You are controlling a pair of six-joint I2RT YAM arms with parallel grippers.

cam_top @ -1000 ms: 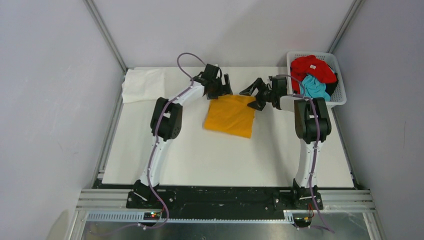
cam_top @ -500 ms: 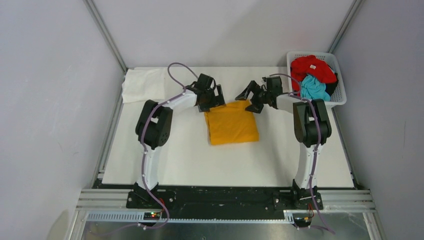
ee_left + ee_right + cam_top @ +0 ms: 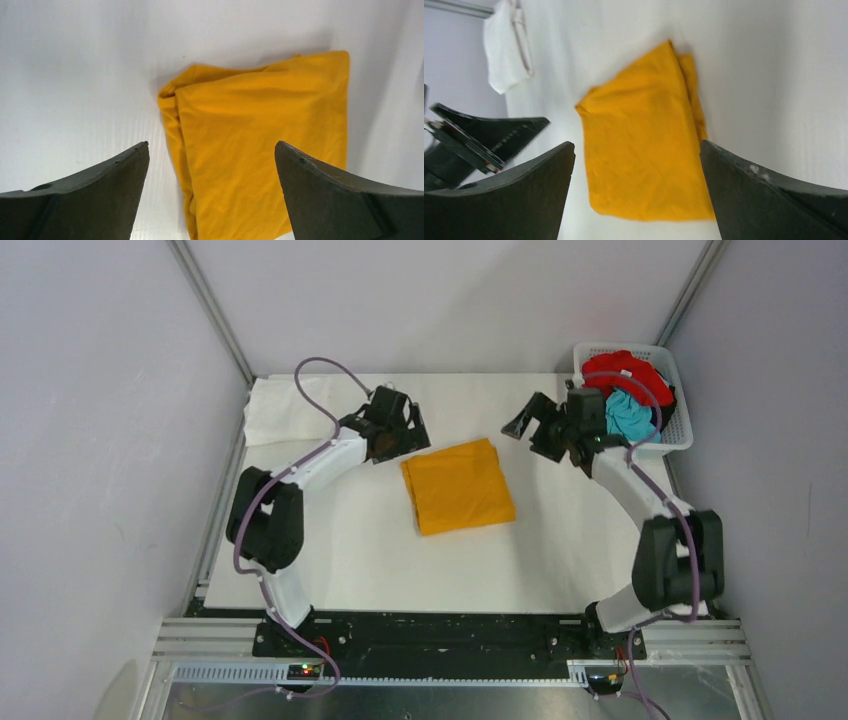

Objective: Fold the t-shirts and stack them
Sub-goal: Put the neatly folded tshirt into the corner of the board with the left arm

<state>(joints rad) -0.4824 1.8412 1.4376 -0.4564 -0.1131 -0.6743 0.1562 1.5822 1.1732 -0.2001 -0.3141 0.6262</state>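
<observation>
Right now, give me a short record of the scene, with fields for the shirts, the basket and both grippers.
orange t-shirt: folded, flat on the table, between the two grippers
white t-shirt: folded, far left corner
basket: far right corner, holds red t-shirt and turquoise t-shirt, both bunched
left gripper: open, empty, above the orange shirt's corner
right gripper: open, empty, off the cloth

Turquoise t-shirt (image 3: pixel 628 416) half hidden under red t-shirt (image 3: pixel 622 373) in basket (image 3: pixel 684 425).
</observation>
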